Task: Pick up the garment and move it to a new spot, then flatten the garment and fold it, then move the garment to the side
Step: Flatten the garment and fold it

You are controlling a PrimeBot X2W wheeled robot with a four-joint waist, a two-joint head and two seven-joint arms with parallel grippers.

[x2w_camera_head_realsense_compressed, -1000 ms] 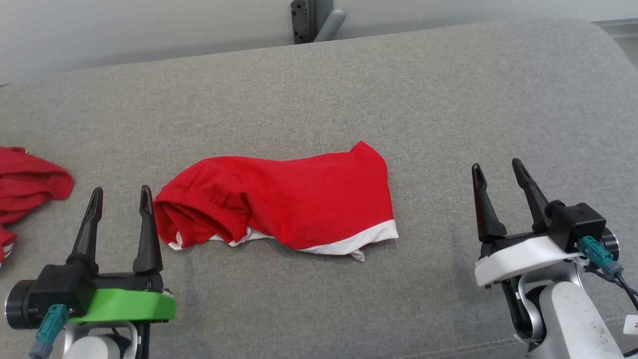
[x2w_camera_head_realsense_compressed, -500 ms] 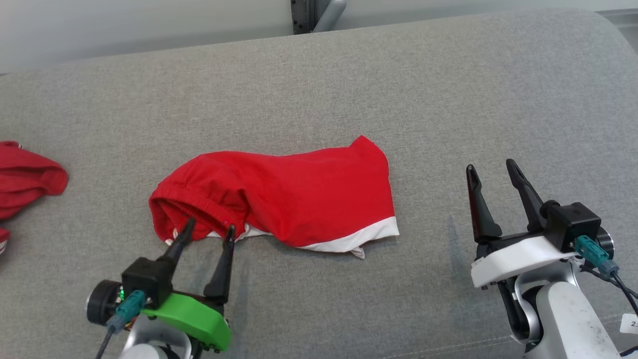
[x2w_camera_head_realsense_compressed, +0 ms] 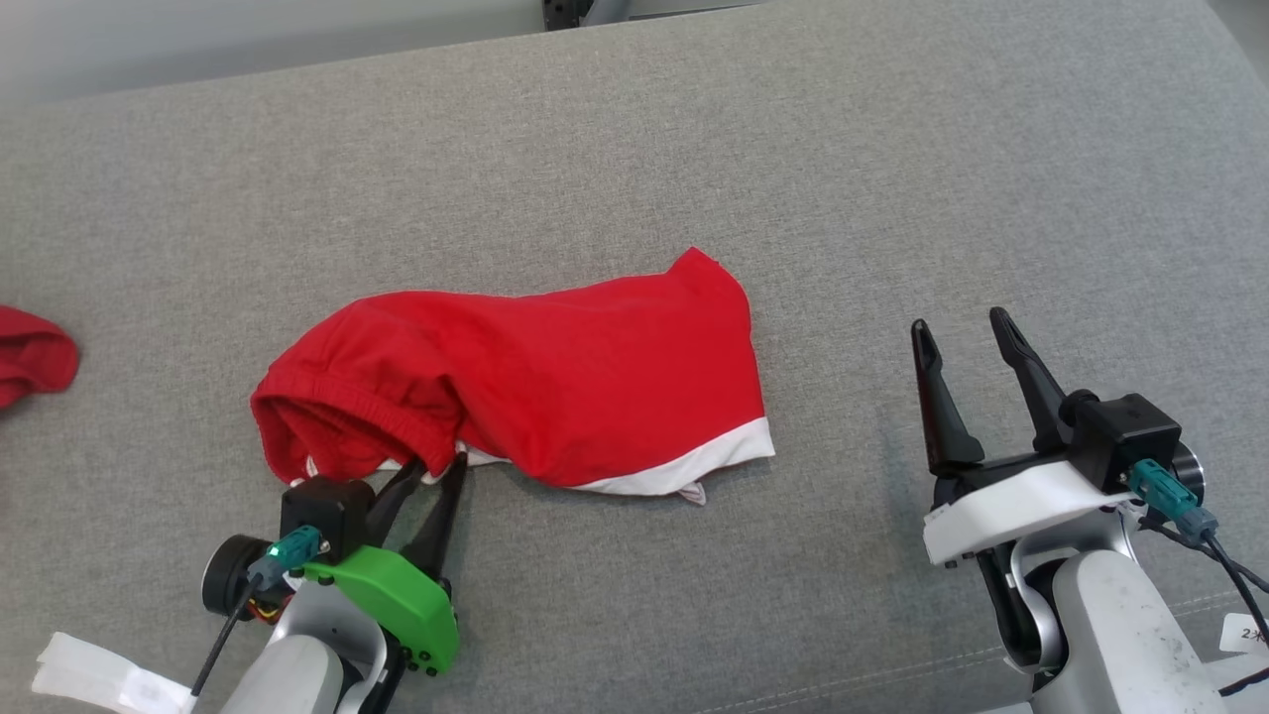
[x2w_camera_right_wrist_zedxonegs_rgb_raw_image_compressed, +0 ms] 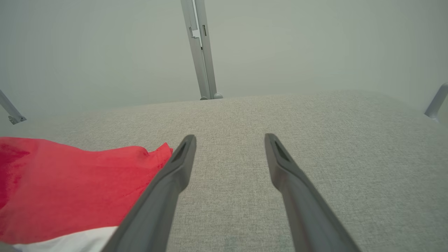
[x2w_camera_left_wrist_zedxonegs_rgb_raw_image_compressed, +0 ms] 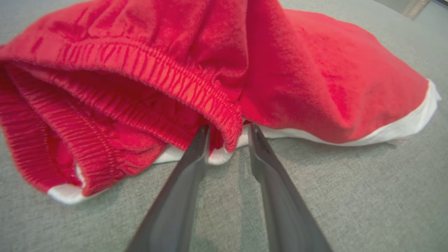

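Reading the tag (x2w_camera_head_realsense_compressed: pixel 1247 635) by my R arm: only a "2" shows, rest cut off. The garment (x2w_camera_head_realsense_compressed: pixel 555 387) is red w/ a white hem, elastic waistband bunched, lying mid grey cushion (x2w_camera_head_realsense_compressed: pixel 694 149). My L gripper (x2w_camera_head_realsense_compressed: pixel 434 464) is parted, tips straddling the waistband fold. My R gripper (x2w_camera_head_realsense_compressed: pixel 958 319) is spread wide over the cushion, well apart from it.

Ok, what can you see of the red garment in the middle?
The garment is red, soft-looking fabric with a ribbed elastic waistband and a white hem band. It lies crumpled and folded over itself on the grey cushion, waistband end toward the robot's left. The left gripper straddles a waistband fold at its near edge, jaws apart, tips against the cloth.
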